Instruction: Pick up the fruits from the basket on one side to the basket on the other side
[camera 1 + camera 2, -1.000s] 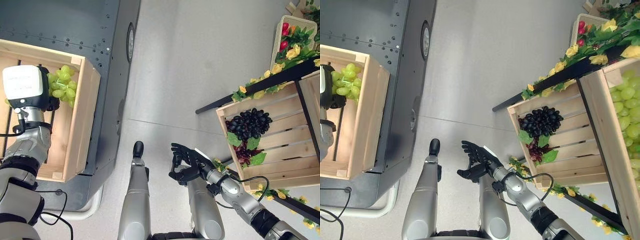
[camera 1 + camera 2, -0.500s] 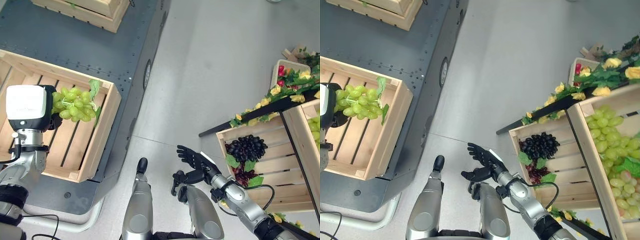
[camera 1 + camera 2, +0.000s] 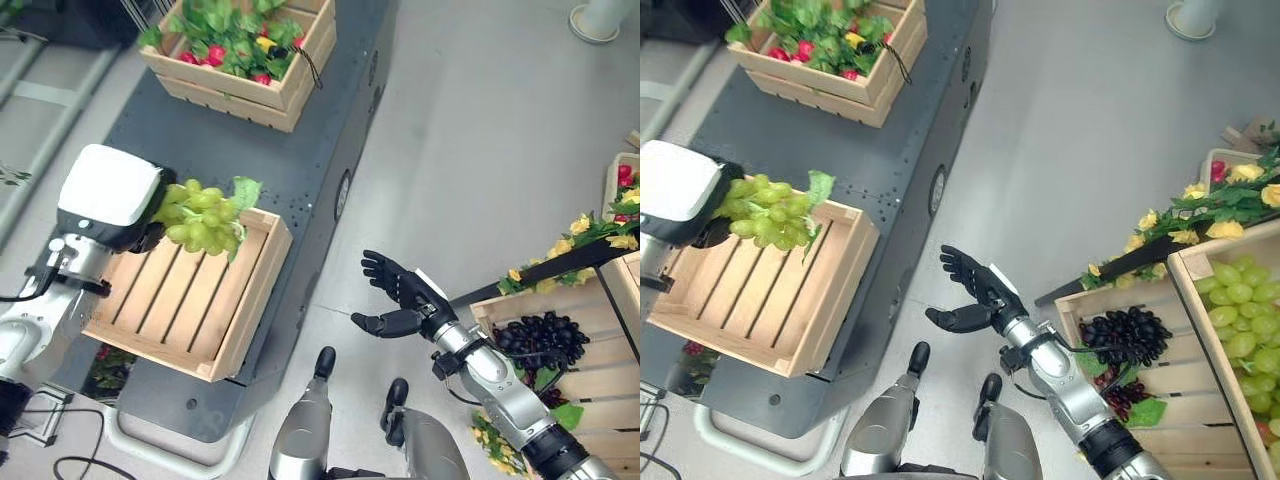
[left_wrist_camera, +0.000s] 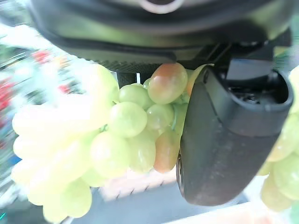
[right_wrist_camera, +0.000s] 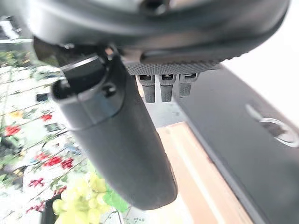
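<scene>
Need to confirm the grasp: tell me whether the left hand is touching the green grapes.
Touching. In the left wrist view the left hand has its thumb pressed against the green grapes, no gap.

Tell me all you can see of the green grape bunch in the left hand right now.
The green grape bunch is a cluster of pale yellow-green grapes, a few blushed red in the wrist view, with a green leaf at its far end. It is gripped in the left hand, whose thumb curls against the grapes. It hangs above the far corner of the slatted wooden crate, apparently not touching it.

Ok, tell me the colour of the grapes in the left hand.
Pale green, a few blushed reddish: the grapes held by the left hand show best in the left wrist view.
</scene>
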